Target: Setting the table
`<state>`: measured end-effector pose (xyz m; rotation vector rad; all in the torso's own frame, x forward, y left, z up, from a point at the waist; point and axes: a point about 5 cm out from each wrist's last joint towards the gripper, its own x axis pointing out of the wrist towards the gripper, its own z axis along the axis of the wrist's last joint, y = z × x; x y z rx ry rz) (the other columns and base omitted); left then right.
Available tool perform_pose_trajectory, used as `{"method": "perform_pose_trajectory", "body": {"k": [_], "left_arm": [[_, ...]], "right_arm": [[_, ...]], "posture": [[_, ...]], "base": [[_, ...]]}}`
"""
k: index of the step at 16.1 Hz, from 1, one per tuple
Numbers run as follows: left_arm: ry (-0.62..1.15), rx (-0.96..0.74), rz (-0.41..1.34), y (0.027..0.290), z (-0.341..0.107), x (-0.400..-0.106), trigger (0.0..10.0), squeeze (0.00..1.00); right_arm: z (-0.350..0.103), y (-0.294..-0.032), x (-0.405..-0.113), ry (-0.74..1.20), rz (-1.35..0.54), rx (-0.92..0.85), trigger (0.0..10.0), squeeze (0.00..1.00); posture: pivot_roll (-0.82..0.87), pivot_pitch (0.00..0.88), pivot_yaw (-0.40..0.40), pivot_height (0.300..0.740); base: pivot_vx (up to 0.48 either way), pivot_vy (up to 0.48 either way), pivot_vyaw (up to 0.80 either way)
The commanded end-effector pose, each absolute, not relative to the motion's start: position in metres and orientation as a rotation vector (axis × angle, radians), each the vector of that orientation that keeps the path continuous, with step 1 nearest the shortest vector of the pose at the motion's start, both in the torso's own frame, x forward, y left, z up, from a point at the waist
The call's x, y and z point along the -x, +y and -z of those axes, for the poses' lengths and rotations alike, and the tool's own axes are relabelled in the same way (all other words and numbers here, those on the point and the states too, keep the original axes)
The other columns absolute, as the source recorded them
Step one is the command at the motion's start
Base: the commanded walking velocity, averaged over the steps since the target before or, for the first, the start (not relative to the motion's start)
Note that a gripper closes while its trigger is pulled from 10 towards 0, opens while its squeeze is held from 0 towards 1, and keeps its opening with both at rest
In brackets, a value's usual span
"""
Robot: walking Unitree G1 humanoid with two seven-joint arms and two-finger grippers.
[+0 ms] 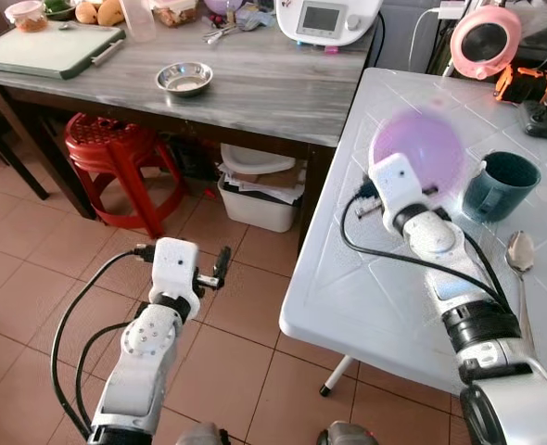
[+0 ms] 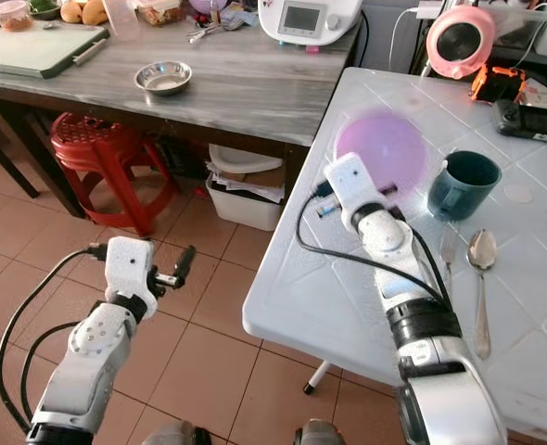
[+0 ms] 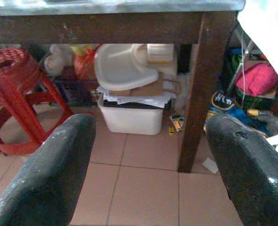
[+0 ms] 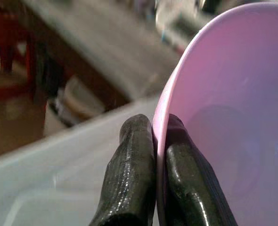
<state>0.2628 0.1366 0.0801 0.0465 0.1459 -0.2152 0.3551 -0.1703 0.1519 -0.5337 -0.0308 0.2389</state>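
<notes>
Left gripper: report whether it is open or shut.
Open. The left gripper has its two black fingers spread wide apart with nothing between them, floor tiles and a white bin visible through the gap.

No text, label, brand or number can be read. The white kitchen appliance (image 1: pixel 327 20) at the far edge of the grey wooden table (image 1: pixel 283 88) has a small lit screen, but nothing on it is legible. A dark package (image 3: pixel 222 104) on the floor beside the table leg carries white lettering too blurred to make out.
</notes>
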Motion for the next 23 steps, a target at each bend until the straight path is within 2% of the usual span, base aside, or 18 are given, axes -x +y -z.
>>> {"method": "perform_pose_trajectory", "body": {"k": [1,2,3,5,8,20,23], "left_arm": [[0.134,-0.031,0.193,0.137,-0.081,-0.265,10.0,0.00],[0.132,-0.025,0.190,0.135,-0.082,-0.267,10.0,0.00],[0.134,-0.014,0.183,0.134,-0.081,-0.267,10.0,0.00],[0.113,0.011,0.190,0.133,-0.084,-0.271,10.0,0.00],[0.093,0.015,0.185,0.135,-0.089,-0.279,10.0,0.00],[0.076,0.010,0.200,0.131,-0.089,-0.283,10.0,0.00],[0.072,0.010,0.185,0.133,-0.088,-0.282,10.0,0.00]], "right_arm": [[-0.161,-0.159,-0.350,-0.126,-0.242,0.543,0.0,0.00],[-0.160,-0.156,-0.343,-0.146,-0.219,0.499,0.0,0.00],[-0.163,-0.152,-0.335,-0.205,-0.214,0.479,10.0,0.00],[-0.168,-0.150,-0.315,-0.313,-0.156,0.404,10.0,0.00],[-0.154,-0.144,-0.298,-0.286,-0.155,0.352,10.0,0.00],[-0.150,-0.142,-0.294,-0.275,-0.158,0.367,10.0,0.00],[-0.151,-0.139,-0.294,-0.279,-0.172,0.356,10.0,0.00]], "posture": [[-0.03,0.000,0.027,0.740],[-0.03,0.000,0.024,0.740],[-0.03,0.000,0.023,0.740],[-0.03,0.000,0.023,0.740],[-0.03,0.000,0.034,0.740],[-0.04,0.000,0.033,0.740],[-0.04,0.000,0.028,0.740]], "base": [[0.000,0.000,0.00],[0.000,0.000,0.00],[0.000,0.000,0.00],[0.000,0.000,0.00],[0.000,0.190,-0.27],[0.000,0.320,-0.80],[0.000,0.347,-0.16]]}}
